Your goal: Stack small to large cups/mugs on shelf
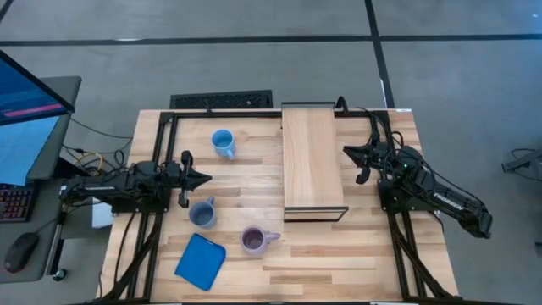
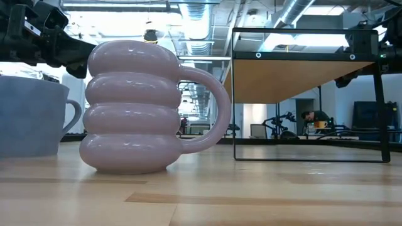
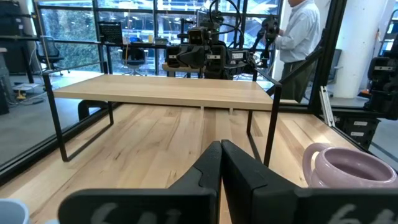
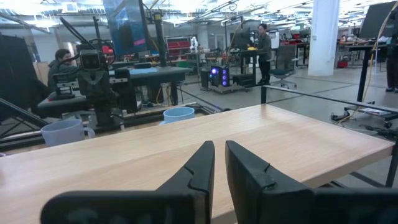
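Since nothing's been picked up yet, all three mugs, light blue [image 1: 223, 142], grey-blue [image 1: 202, 213] and purple [image 1: 254, 240], sit on the worktop [image 1: 339, 254] left of the empty shelf [image 1: 312, 157]. Left gripper [image 1: 201, 179] and right gripper [image 1: 347, 152] flank it, the left pinched closed, the right slightly open, both holding nothing.

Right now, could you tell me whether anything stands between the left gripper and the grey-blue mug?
Nothing visible does. The left gripper, fingers together, sits just above the grey-blue mug in the high view, with only bare tabletop between them.
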Tool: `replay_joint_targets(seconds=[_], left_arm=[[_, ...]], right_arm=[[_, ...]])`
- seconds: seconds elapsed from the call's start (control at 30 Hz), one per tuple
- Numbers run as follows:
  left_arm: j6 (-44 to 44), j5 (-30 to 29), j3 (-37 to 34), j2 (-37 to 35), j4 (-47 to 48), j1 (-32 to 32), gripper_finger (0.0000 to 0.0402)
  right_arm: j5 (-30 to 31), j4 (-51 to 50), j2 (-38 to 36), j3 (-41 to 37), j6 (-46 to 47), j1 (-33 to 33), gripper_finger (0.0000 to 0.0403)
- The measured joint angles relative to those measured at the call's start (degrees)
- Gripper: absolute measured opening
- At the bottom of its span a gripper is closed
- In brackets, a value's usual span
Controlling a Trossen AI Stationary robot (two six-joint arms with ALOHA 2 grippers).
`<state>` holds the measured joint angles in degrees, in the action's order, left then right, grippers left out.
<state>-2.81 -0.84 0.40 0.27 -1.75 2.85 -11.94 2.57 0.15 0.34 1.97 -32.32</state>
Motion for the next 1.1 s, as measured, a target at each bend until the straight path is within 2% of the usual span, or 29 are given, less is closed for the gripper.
replay_joint_targets(seconds=[0.93, 1.1], left_arm=[[0.0, 0.0, 0.0, 0.0, 0.0, 0.0, 0.0000], [4.0, 0.0, 0.0, 0.0, 0.0, 0.0, 0.0000]], right_arm=[[0.0, 0.0, 0.0, 0.0, 0.0, 0.0, 0.0064], [0.0, 0.0, 0.0, 0.0, 0.0, 0.0, 0.0064]])
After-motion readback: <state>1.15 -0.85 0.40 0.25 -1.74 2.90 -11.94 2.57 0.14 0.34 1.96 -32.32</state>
